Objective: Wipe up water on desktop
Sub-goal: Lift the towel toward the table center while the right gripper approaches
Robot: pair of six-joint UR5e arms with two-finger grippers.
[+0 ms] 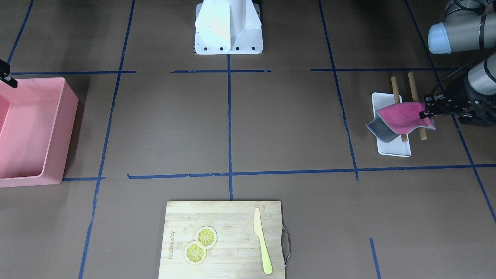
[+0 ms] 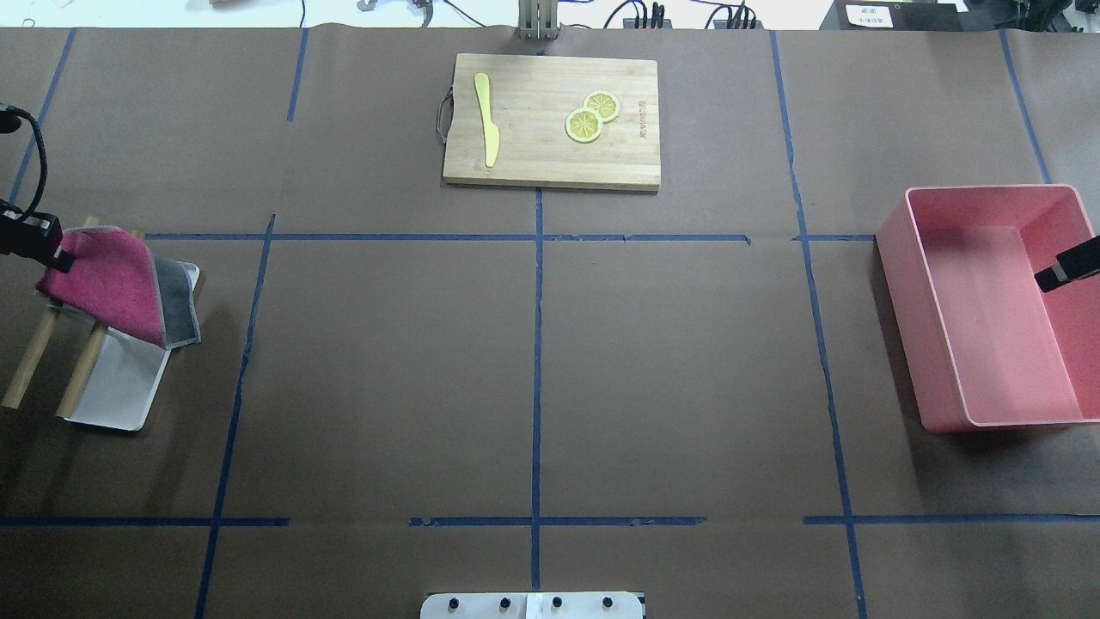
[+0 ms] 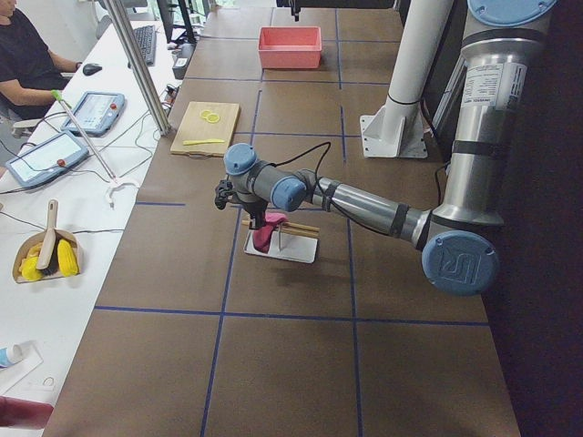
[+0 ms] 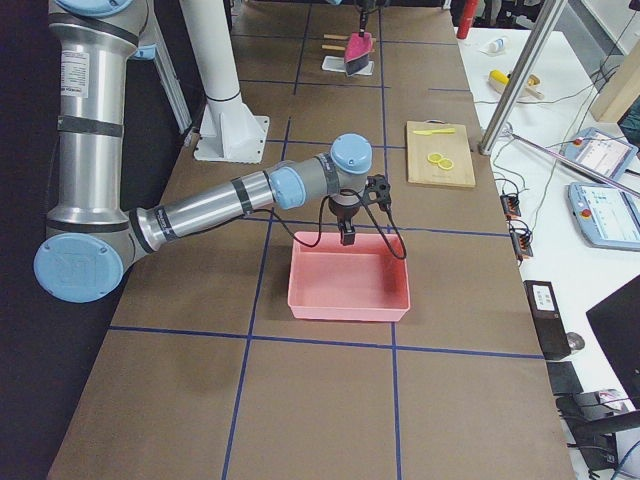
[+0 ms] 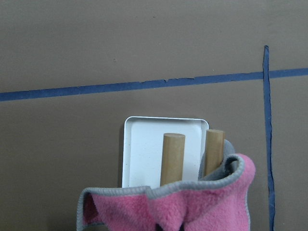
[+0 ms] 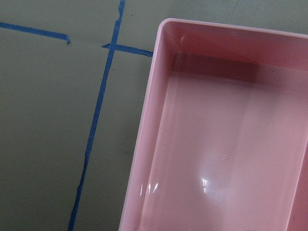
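Left pincer [image 1: 424, 110] clenched on fuzzy pink grey-edged cloth [image 1: 399, 116] over round wooden dowels [image 1: 395, 89]

pink bin [image 2: 924, 344] | cutting board [image 2: 533, 155]: knife [image 2: 488, 120], lemon slices [image 2: 584, 126] | white tray [image 2: 120, 387], wooden rods [image 2: 80, 378]

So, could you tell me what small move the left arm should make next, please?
Probably lift straight up: the left gripper pinches the pink cloth, which drapes over the wooden rods above the white tray. No water shows on the desktop yet.
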